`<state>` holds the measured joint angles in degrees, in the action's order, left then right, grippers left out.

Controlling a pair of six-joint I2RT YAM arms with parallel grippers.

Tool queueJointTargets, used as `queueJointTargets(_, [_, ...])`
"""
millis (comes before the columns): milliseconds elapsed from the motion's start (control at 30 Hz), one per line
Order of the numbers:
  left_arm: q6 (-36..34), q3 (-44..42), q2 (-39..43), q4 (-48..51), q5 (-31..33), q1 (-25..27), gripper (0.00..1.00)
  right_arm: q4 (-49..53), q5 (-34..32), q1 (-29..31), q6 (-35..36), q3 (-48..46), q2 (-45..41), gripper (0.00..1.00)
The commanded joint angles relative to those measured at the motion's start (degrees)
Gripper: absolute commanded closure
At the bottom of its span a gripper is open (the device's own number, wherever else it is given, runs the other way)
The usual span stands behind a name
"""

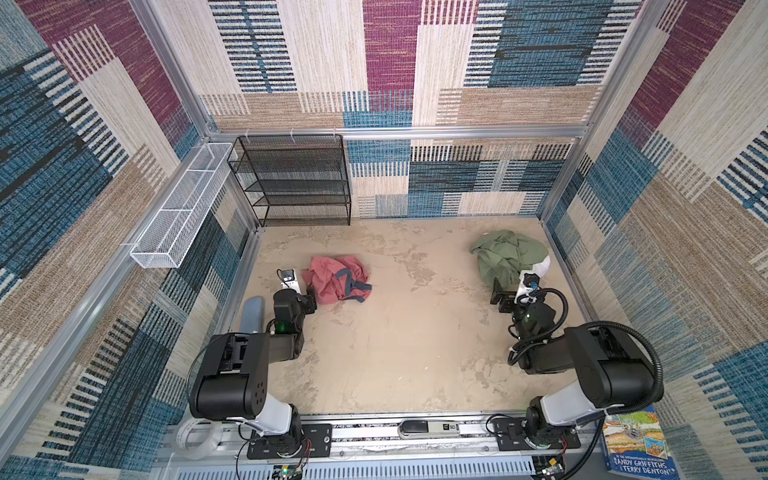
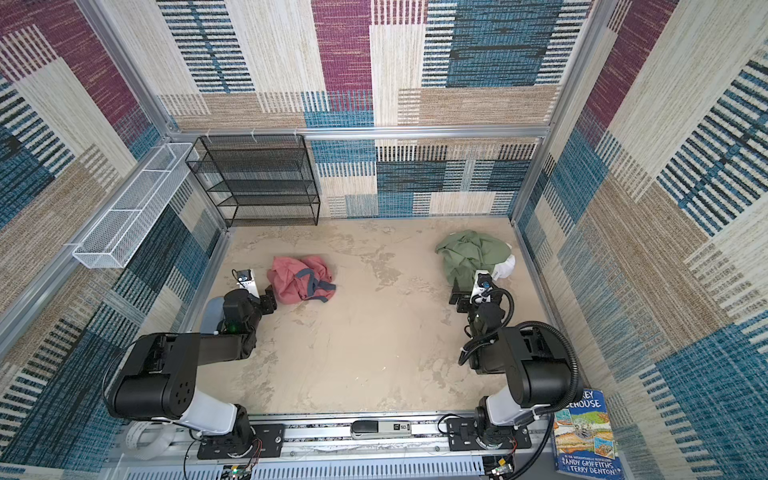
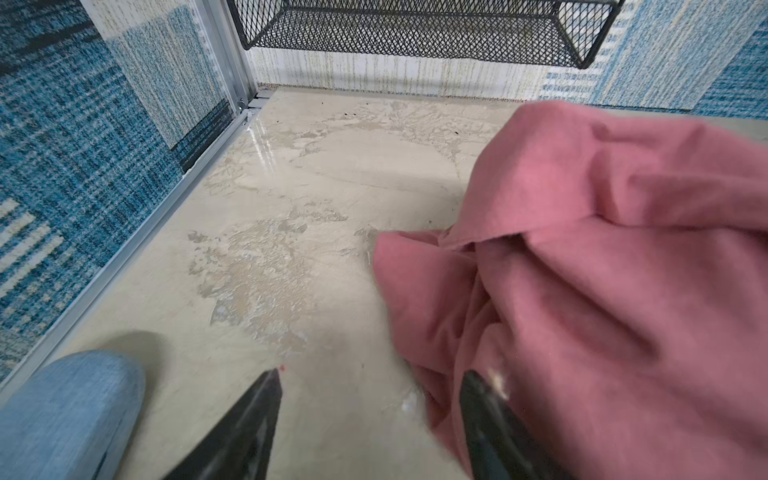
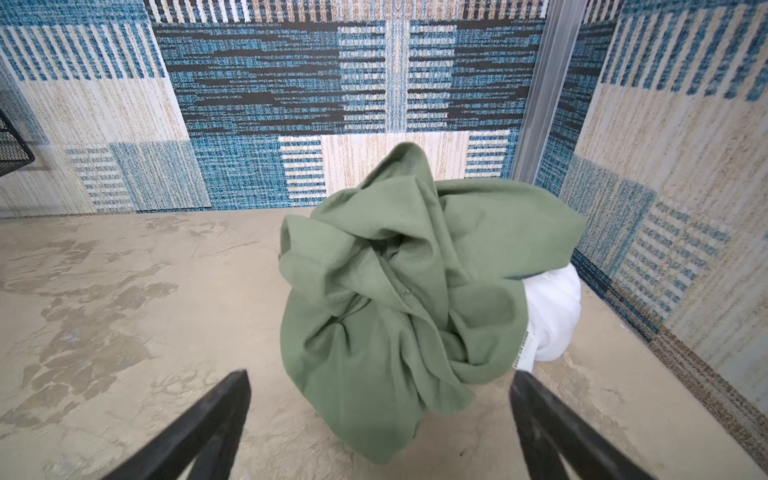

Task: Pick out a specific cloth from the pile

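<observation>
Crumpled salmon cloth (image 1: pixel 328 276) (apart from pile (image 1: pixel 507 253))

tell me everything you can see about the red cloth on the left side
The red cloth is a soft salmon-red garment with grey-blue trim bands, crumpled into a loose, creased heap. It lies alone on the beige table, left of middle in both top views, well apart from the green cloth at far right. The open left gripper sits at its near edge; one finger seems to brush the fabric, but nothing grips it.
</observation>
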<state>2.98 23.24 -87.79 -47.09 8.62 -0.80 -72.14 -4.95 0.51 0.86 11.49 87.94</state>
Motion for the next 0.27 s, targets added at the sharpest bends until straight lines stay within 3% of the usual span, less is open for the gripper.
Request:
queueJointTargets(0, [-1.05,0.31,-0.10,-0.71,-0.58,-0.08,0.28,-2.22,0.52,-0.05,-0.42,0.17,0.01,0.00])
queueJointTargets(233, [-1.05,0.38,-0.10,-0.72,-0.58,-0.08,0.28,-2.17,0.53,-0.03,-0.43,0.17,-0.03,0.00])
